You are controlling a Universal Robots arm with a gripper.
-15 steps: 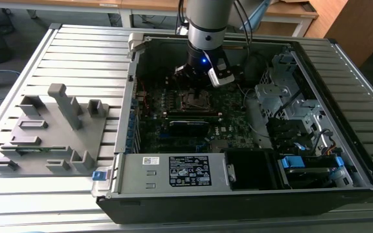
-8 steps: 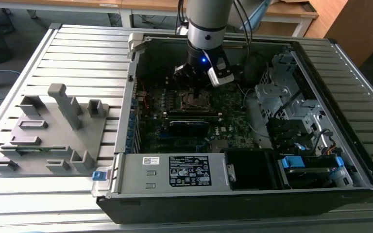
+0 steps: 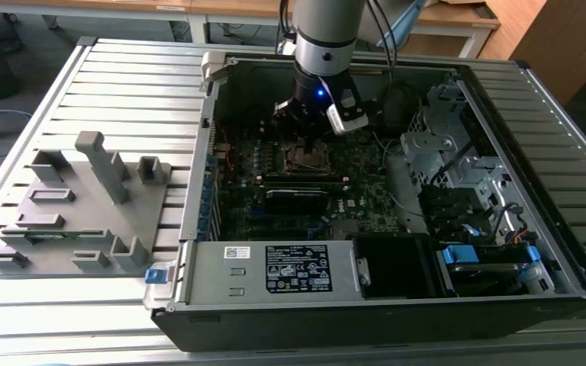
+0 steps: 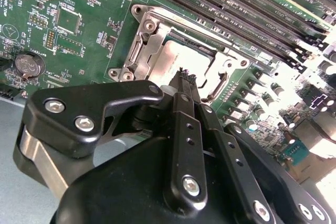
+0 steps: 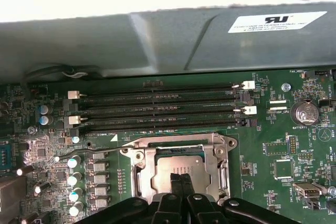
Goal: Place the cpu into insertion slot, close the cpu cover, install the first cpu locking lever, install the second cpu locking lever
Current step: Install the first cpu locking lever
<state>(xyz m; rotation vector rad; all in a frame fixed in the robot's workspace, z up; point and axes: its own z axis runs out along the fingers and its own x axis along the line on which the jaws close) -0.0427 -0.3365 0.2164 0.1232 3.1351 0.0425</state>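
The insertion slot sits on the green motherboard inside the open computer case. In both wrist views the cpu lies in it, its dull silver top showing through the cut-out. The cpu cover lies flat around the cpu. A thin locking lever reaches out sideways from one corner of the socket. My gripper hangs straight over the cpu, its black fingers pressed together with nothing between them. Its tips are at or just above the cpu's top.
Several long black memory slots run beside the socket, and a coin battery lies past them. The grey case wall rises behind. A labelled power supply, drive cage and cables crowd the case. A grey fixture plate lies outside it.
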